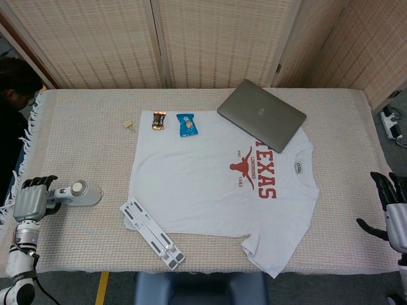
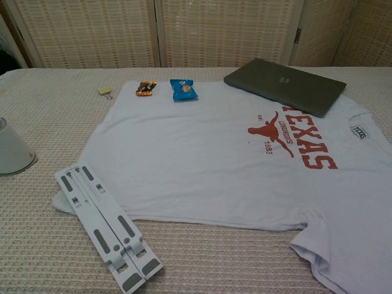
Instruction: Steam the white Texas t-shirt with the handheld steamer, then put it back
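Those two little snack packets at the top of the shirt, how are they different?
The left packet is orange and dark; the right packet is blue. The left one is narrower, the right one wider and squarer. Both lie flat, side by side and apart, on the shirt's far edge.

White Texas t-shirt (image 1: 216,190), flat on table (image 1: 82,152). Grey laptop (image 1: 261,114), closed, overlapping shirt's upper edge. Blue snack packet (image 1: 187,125) and brown packet (image 1: 158,120) by shirt's top left. White folding stand (image 1: 152,233) on lower left hem. Handheld steamer (image 1: 77,194), touched by left hand (image 1: 32,200). Right hand (image 1: 393,213), fingers spread, empty, at table's right edge.
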`<state>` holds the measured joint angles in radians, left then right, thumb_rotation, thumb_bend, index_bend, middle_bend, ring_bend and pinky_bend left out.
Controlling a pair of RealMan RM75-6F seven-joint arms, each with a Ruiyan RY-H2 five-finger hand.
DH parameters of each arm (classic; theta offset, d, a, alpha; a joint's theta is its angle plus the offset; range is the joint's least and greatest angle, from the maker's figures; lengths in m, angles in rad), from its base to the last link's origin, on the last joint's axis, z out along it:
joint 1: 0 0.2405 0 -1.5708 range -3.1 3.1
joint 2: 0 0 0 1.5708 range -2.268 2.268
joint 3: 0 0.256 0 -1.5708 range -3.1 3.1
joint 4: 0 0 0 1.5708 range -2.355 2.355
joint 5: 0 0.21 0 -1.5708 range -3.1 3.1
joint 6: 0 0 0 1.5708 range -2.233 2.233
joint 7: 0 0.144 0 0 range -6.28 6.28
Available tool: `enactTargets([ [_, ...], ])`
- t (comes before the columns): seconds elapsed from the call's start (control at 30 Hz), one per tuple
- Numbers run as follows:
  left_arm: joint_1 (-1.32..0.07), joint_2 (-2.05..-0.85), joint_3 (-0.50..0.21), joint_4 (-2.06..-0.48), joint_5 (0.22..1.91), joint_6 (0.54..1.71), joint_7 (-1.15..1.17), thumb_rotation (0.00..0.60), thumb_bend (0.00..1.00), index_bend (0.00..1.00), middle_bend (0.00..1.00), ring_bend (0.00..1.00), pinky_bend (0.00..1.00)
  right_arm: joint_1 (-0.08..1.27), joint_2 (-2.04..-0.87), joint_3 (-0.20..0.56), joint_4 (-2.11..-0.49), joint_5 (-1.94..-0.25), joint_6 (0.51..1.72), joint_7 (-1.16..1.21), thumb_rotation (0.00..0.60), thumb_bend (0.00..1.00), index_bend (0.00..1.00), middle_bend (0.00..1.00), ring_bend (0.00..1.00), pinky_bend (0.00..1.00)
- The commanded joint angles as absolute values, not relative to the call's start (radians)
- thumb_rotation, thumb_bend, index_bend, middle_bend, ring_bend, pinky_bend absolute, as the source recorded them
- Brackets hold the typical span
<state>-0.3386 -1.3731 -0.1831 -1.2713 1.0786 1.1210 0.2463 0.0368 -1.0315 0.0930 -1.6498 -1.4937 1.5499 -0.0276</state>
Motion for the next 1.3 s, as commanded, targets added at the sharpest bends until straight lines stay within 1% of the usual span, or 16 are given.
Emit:
enactTargets([
  [0.03,-0.346,-1.4,-0.184,-1.221,1.065,1.102,0.226,0.6,0.28,0.28,0.32,0.23,0.22,0.037,-1.032,0.093,-1.651,-1.494,1.549,-0.028,0.6,0.0,0.0,0.1,0.03,0.11],
  [0.13,-0.358,-1.422,-0.188,-1.173,1.061,1.086,0.215,0.6,0.29,0.31,0.34,0.25,0.23,0.037,-1.031,0.092,-1.652,-1.493,1.547,-0.031,0.6,0.0,0.0,0.1,0.03,0.11],
  [0.23,-0.369,-1.443,-0.194,-1.133,1.067,1.08,0.198,0.6,0.31,0.36,0.39,0.28,0.24,0.036,-1.031,0.093,-1.654,-1.489,1.547,-0.032,0.6,0.0,0.0,0.1,0.03,0.11],
  [0.3,-0.378,-1.455,-0.197,-1.107,1.069,1.07,0.191,0.6,0.33,0.42,0.44,0.31,0.26,0.034,-1.032,0.093,-1.655,-1.486,1.548,-0.033,0.6,0.0,0.0,0.1,0.03,0.11],
  [0.43,-0.392,-1.473,-0.201,-1.073,1.075,1.059,0.18,0.6,0.34,0.49,0.53,0.38,0.28,0.031,-1.033,0.093,-1.656,-1.479,1.549,-0.037,0.6,0.0,0.0,0.1,0.03,0.11],
  [0.53,-0.401,-1.485,-0.201,-1.055,1.087,1.057,0.17,0.6,0.34,0.56,0.6,0.43,0.32,0.029,-1.034,0.095,-1.657,-1.475,1.551,-0.039,0.6,0.0,0.0,0.1,0.03,0.11],
  [0.63,-0.412,-1.5,-0.196,-1.026,1.107,1.049,0.153,0.6,0.34,0.62,0.67,0.51,0.38,0.03,-1.035,0.097,-1.657,-1.472,1.549,-0.042,0.6,0.0,0.0,0.1,0.03,0.11],
  [0.67,-0.417,-1.505,-0.194,-1.014,1.114,1.043,0.146,0.6,0.34,0.64,0.7,0.54,0.41,0.031,-1.035,0.097,-1.658,-1.471,1.548,-0.043,0.6,0.0,0.0,0.1,0.03,0.11],
  [0.8,-0.435,-1.531,-0.182,-0.95,1.144,1.015,0.106,0.6,0.34,0.71,0.77,0.6,0.51,0.033,-1.036,0.099,-1.661,-1.469,1.544,-0.046,0.6,0.0,0.0,0.1,0.03,0.11],
  [0.9,-0.441,-1.551,-0.176,-0.903,1.174,1.017,0.054,0.6,0.34,0.79,0.86,0.69,0.62,0.032,-1.036,0.1,-1.664,-1.466,1.545,-0.05,0.6,0.0,0.0,0.1,0.03,0.11],
  [1.07,-0.444,-1.575,-0.168,-0.85,1.246,1.054,-0.105,0.6,0.34,0.89,0.97,0.81,0.69,0.04,-1.033,0.091,-1.67,-1.467,1.518,-0.049,0.6,0.0,0.0,0.1,0.03,0.11],
  [1.17,-0.443,-1.587,-0.174,-0.831,1.282,1.099,-0.206,0.6,0.34,0.92,1.0,0.85,0.72,0.055,-1.023,0.073,-1.687,-1.49,1.479,-0.037,0.6,0.0,0.0,0.1,0.04,0.11],
  [1.23,-0.444,-1.589,-0.181,-0.825,1.306,1.134,-0.275,0.6,0.34,0.93,1.0,0.87,0.73,0.073,-1.013,0.059,-1.702,-1.518,1.446,-0.02,0.6,0.03,0.0,0.1,0.04,0.12],
  [1.3,-0.448,-1.581,-0.185,-0.832,1.33,1.169,-0.314,0.6,0.34,0.93,1.0,0.88,0.73,0.095,-1.004,0.043,-1.715,-1.553,1.408,0.007,0.6,0.16,0.0,0.1,0.04,0.13],
])
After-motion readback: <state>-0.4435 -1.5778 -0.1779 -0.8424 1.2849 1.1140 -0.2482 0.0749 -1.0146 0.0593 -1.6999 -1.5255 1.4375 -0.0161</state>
